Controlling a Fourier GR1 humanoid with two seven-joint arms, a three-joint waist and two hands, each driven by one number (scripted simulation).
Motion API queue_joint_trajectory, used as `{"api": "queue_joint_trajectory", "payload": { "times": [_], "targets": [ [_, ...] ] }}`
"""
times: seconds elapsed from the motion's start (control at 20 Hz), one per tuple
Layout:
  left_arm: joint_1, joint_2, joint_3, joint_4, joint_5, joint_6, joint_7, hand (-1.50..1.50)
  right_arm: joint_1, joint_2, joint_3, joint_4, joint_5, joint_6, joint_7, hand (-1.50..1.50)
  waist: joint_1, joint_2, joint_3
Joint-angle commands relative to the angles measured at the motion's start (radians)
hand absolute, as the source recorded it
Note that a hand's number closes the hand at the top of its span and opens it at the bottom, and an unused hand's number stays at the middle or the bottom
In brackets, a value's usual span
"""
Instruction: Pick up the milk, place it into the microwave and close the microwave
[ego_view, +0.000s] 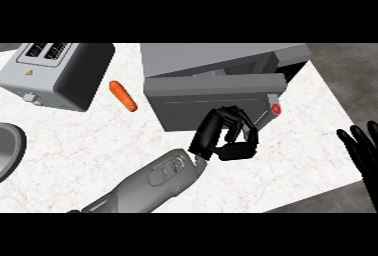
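The grey microwave (221, 57) stands at the back centre of the counter. Its door (199, 97) is swung across the front, with a red button (276, 109) at its right end. My left hand (225, 132) is against the lower right part of the door, its fingers curled and holding nothing that I can see. No milk shows anywhere. My right hand (363, 150) rests open at the right edge of the view, fingers up, off the counter's side.
A silver toaster (55, 72) stands at the back left. An orange carrot (122, 96) lies between it and the microwave. A grey round rim (16, 145) shows at the left edge. The counter's right edge (336, 107) runs diagonally near my right hand.
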Motion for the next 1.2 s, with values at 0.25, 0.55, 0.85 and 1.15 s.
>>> {"api": "queue_joint_trajectory", "payload": {
  "times": [0.25,0.55,0.85,1.15],
  "targets": [
    [-0.099,0.0,0.132,0.064,0.167,0.014,-0.101,1.5,-0.005,-0.038,-0.012,-0.028,-0.078,0.012,0.061,-1.5,-0.053,0.016,-0.001],
    [-0.134,0.0,0.149,0.128,0.21,-0.001,-0.157,1.5,-0.036,-0.066,-0.027,-0.063,-0.121,0.017,0.084,-1.5,-0.072,0.025,0.0],
    [-0.134,0.0,0.137,0.145,0.255,-0.014,-0.204,1.5,-0.078,-0.079,-0.045,-0.071,-0.155,-0.004,0.106,-1.5,-0.063,0.03,0.0],
    [-0.138,0.0,0.136,0.173,0.285,-0.018,-0.246,1.5,-0.087,-0.088,-0.051,-0.076,-0.194,-0.009,0.125,-1.5,-0.067,0.035,0.001]
  ]
}}
